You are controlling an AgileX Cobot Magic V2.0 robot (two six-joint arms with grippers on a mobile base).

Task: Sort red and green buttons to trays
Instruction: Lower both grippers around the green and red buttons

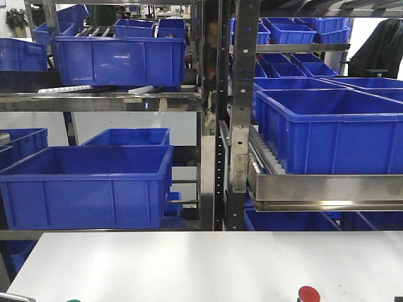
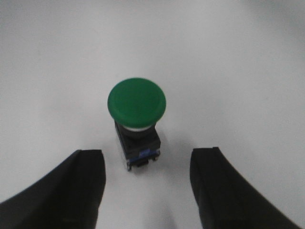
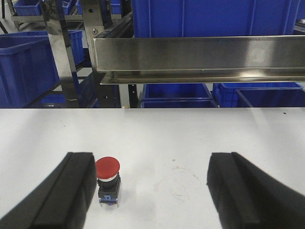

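The green button stands upright on its dark switch block on the white table. It sits just ahead of my left gripper, centred on the gap between the wide-apart black fingers, which do not touch it. The red button stands upright ahead of my right gripper, beyond the fingertips and more in line with the left finger than with the right one. That gripper is open too. In the front view the red button and a sliver of the green button show at the table's near edge. No trays are in view.
Behind the white table stands a metal rack with a steel roller shelf and several deep blue crates on its levels. The shelf's steel lip hangs over the table's far edge.
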